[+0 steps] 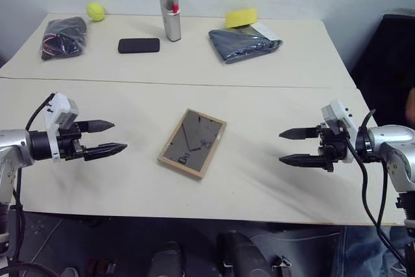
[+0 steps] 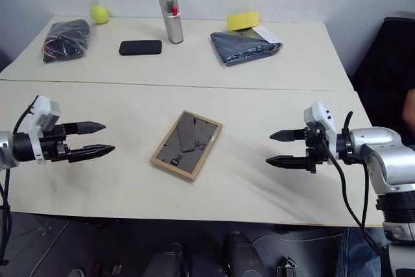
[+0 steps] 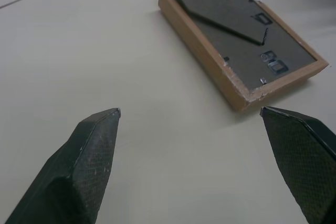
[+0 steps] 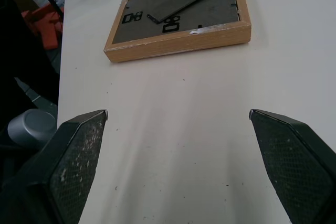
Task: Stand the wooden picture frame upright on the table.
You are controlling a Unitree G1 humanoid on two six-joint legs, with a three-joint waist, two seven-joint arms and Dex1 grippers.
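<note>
1. The wooden picture frame (image 1: 192, 143) lies flat, back side up, mid-counter (image 1: 259, 180), tilted toward 1 o'clock.
2. The left hand (image 1: 105, 137) at 9 o'clock and the right hand (image 1: 290, 146) at 3 o'clock hover well apart from it, fingers spread, empty.
3. Wrist views reveal the folded stand (image 3: 220, 11) and a chipped corner (image 3: 247, 97).

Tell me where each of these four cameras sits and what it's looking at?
Left eye: on the head, looking down over the table; both arms show, left gripper, right gripper.
Right eye: beside it, same scene.
Left wrist: looks along its open fingers at the picture frame, lying back up.
Right wrist: looks along its open fingers at the frame from the opposite side.
All four share the frame.
</note>
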